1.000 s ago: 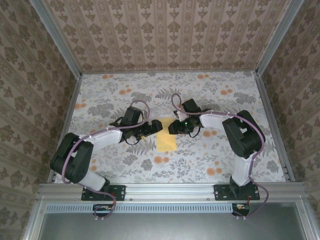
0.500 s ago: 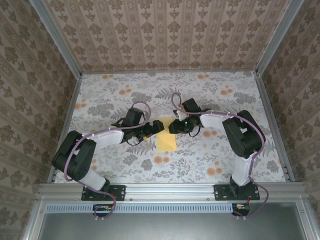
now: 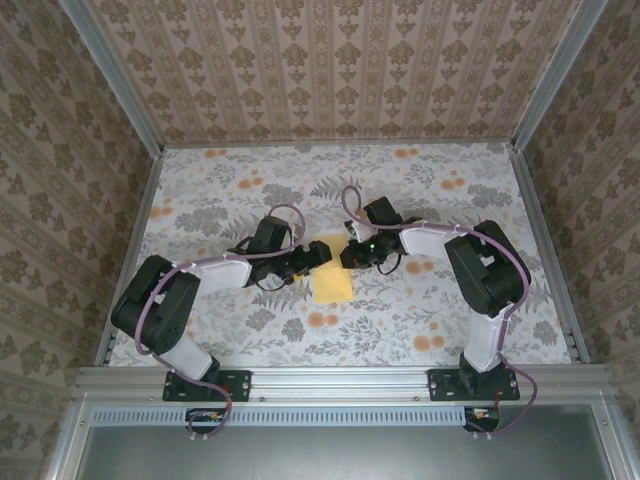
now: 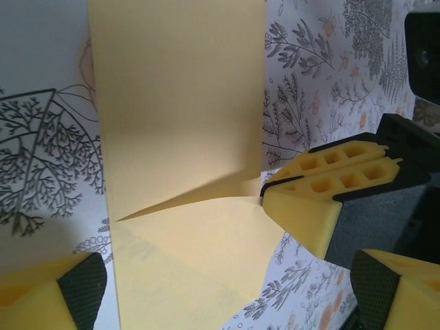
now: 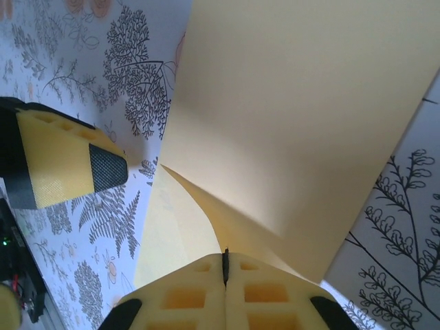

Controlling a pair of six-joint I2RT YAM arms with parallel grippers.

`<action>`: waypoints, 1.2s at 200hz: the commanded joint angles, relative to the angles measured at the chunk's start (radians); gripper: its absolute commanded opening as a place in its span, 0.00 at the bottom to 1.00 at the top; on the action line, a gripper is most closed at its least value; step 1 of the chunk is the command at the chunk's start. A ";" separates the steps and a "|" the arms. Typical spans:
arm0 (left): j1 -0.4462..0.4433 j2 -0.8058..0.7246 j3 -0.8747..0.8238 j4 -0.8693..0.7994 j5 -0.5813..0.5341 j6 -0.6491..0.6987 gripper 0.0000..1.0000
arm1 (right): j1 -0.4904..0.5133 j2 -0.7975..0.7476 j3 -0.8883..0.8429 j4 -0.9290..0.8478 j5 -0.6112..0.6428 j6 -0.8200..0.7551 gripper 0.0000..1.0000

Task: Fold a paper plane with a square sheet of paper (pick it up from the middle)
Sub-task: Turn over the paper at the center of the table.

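R claw [image 3: 347, 254]: shut, clamped on middle of paper sheet's right edge, edge raised off desk [image 3: 450, 300]. L claw [image 3: 317, 256]: wide apart, astride sheet's left edge, gripping nothing. Sheet at frame centre; bare desk all round.

Yellow sheet of paper [image 3: 332, 283]; not flat, middle of right edge lifted

smooth matt yellow paper sheet [image 4: 179, 103]

Bright even light, soft shadows
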 commanded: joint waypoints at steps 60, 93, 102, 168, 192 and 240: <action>-0.014 0.071 0.012 0.083 0.071 -0.041 0.70 | -0.065 -0.048 -0.078 0.103 -0.035 0.076 0.05; -0.022 0.093 0.043 0.082 0.085 -0.010 0.60 | -0.070 -0.046 -0.081 0.105 -0.042 0.080 0.05; -0.023 0.098 0.054 0.076 0.085 -0.002 0.58 | -0.070 -0.044 -0.081 0.105 -0.042 0.080 0.05; -0.025 0.164 0.112 0.070 0.098 0.021 0.52 | -0.072 -0.042 -0.074 0.091 -0.060 0.083 0.10; -0.029 0.185 0.131 0.072 0.110 0.039 0.45 | -0.083 -0.060 -0.081 0.095 -0.036 0.122 0.23; -0.034 0.195 0.140 0.049 0.105 0.079 0.27 | -0.143 -0.240 -0.168 0.137 0.084 0.204 0.52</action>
